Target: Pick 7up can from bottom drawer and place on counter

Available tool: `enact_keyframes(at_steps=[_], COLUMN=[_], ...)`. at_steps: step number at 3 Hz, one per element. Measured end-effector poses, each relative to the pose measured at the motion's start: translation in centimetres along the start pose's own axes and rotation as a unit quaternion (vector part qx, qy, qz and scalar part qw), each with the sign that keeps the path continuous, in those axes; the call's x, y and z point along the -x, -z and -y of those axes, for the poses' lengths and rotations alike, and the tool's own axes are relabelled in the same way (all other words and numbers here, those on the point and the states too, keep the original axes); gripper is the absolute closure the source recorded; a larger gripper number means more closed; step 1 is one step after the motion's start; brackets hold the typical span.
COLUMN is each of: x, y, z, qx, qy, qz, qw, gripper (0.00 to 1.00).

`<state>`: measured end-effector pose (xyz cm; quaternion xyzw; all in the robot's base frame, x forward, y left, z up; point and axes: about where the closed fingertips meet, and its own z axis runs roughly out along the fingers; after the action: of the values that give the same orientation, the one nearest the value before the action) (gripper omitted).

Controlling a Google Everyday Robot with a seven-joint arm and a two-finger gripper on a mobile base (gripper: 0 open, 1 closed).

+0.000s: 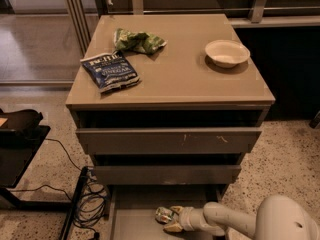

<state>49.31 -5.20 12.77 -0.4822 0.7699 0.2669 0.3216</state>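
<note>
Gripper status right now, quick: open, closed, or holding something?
Gripper: low in the bottom drawer, right at the 7up can; open, fingers apart; whether it is closing or holding the can cannot be told.

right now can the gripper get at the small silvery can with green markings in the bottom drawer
Probably yes: the gripper sits inside the pulled-out grey bottom drawer, right against the small silvery can with green markings, and nothing lies between them.
</note>
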Motion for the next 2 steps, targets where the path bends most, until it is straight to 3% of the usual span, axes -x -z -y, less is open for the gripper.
enact_keyframes(at_steps=[2], x=[0.00], y=[0.00], z=[0.00], qx=[0.000], qy=[0.000], qz=[0.000], qw=[1.0000], gripper=[0.88])
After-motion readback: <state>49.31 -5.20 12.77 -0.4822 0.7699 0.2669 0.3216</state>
